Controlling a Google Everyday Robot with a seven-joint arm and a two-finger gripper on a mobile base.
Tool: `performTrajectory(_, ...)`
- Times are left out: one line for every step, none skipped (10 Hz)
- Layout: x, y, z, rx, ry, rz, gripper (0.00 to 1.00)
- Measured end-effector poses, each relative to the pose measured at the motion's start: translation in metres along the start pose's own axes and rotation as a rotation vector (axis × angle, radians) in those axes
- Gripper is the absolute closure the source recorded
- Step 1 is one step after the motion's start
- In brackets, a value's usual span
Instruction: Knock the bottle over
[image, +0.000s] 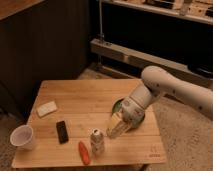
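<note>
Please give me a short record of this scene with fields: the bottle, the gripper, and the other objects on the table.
bottle: upright, near front edge of the wooden table
gripper: just right of the bottle, beside it; contact cannot be told
green bowl: behind the arm, right side
orange carrot-like thing: lying left of the bottle
black phone: flat, further left
white cup: front left corner
white sponge: back left

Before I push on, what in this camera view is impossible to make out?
- Hand: beside the small whitish-grey bottle; contact unclear.
- Green bowl: mostly hidden behind the white arm.
- Bottle label: too small to read.
- Flat black rectangular object: identity unclear.
- Arm base: cut off at right edge.
</note>
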Motion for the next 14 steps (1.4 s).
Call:
performTrajectory(0.007,-0.011,-0.001,0.023,0.016,0.006,0.83)
performTrajectory(0.010,-0.016,-0.002,0.029,0.026,0.006,0.83)
performTrajectory(0.011,-0.020,-0.001,0.031,0.037,0.006,0.83)
performTrajectory(0.011,-0.023,0.000,0.035,0.053,0.004,0.83)
performTrajectory(0.010,-0.025,0.004,0.042,0.078,0.002,0.83)
performTrajectory(0.009,-0.027,0.006,0.045,0.093,0.002,0.83)
performTrajectory(0.007,-0.031,0.015,0.054,0.135,0.000,0.83)
performTrajectory(0.007,-0.033,0.017,0.060,0.149,0.001,0.83)
performTrajectory(0.006,-0.037,0.021,0.073,0.169,0.006,0.83)
performTrajectory(0.005,-0.038,0.028,0.088,0.193,0.004,0.83)
performTrajectory(0.003,-0.040,0.036,0.097,0.220,0.003,0.83)
performTrajectory(0.002,-0.041,0.040,0.098,0.232,0.004,0.83)
performTrajectory(-0.001,-0.041,0.047,0.096,0.246,0.001,0.83)
performTrajectory(-0.006,-0.040,0.054,0.094,0.260,-0.001,0.83)
